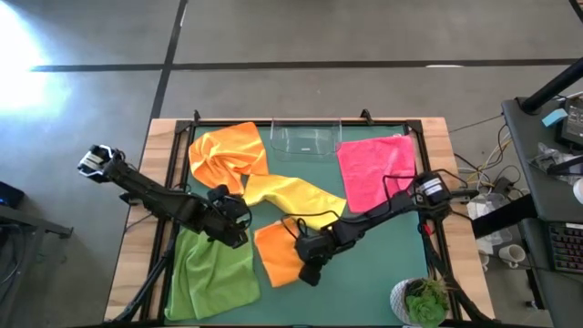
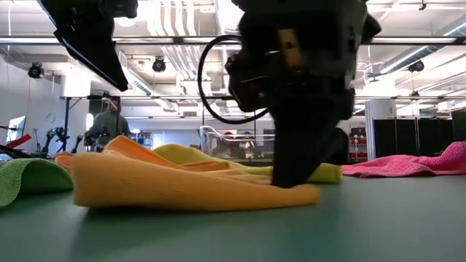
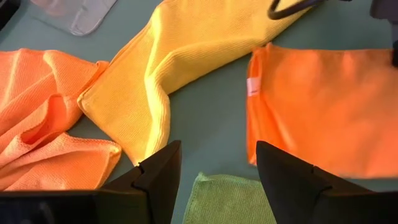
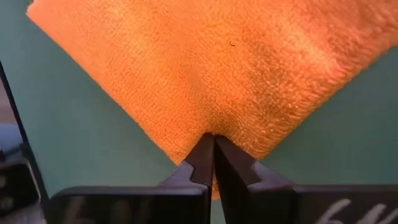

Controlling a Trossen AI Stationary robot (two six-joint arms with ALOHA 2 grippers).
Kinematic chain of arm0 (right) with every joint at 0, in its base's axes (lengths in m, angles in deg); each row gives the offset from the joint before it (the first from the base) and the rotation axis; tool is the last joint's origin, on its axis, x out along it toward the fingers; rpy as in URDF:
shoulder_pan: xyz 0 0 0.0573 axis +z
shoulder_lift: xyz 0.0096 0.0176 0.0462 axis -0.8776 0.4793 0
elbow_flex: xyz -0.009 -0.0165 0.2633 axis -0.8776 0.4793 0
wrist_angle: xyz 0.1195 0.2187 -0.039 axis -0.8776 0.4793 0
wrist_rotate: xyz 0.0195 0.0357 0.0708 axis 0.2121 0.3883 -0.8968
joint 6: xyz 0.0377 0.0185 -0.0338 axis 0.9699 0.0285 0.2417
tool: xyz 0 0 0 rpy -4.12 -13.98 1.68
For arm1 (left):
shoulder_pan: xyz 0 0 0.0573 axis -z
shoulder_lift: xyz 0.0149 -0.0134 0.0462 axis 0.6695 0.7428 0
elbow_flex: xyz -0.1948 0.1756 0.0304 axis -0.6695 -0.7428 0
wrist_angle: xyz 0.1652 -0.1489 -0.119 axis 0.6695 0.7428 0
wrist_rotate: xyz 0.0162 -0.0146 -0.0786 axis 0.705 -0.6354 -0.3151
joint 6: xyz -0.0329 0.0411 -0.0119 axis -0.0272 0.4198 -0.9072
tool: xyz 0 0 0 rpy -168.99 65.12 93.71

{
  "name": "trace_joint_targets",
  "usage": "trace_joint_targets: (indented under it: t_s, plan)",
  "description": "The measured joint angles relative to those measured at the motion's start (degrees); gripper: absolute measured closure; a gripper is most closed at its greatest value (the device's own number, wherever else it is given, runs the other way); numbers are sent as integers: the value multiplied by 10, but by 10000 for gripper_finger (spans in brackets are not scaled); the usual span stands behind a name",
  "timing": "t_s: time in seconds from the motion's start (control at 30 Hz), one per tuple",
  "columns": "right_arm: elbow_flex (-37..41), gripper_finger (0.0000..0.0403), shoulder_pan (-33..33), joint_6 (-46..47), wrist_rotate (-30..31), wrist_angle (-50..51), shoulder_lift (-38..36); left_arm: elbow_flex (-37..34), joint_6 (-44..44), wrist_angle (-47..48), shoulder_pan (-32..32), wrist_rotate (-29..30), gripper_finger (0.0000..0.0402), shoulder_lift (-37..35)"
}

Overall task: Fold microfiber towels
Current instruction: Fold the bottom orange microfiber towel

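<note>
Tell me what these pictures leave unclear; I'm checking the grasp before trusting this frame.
- Right gripper on the flat orange towel: shut at its corner; how many layers are pinched is hidden by the fingers in the right wrist view.
- Same corner in the high view: covered by the arm.
- Lime green towel: partly under the left gripper in the high view.
- Plant pot: cut off by the bottom edge.

The table (image 1: 437,137) has a green mat in a pale wooden border and stands on a grey concrete floor (image 1: 319,32) crossed by dark seams. A glare patch (image 1: 23,41) brightens the floor beyond the far left corner. A potted plant (image 1: 421,302) sits at the near right corner. A cluttered dark desk (image 1: 547,173) stands beside the right edge. White ducts and ceiling lamps (image 2: 182,44) run overhead; a person (image 2: 108,124) stands far behind.
</note>
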Motion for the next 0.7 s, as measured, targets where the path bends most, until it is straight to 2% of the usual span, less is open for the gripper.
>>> trace_joint_targets:
  t_s: [0.23,0.7]
  plan:
    - [1,394,27,-30,-34,91,-18,0,0,0,0,0,210,0]
    - [1,394,77,-35,-33,222,-34,0,-2,-5,0,0,210,0]
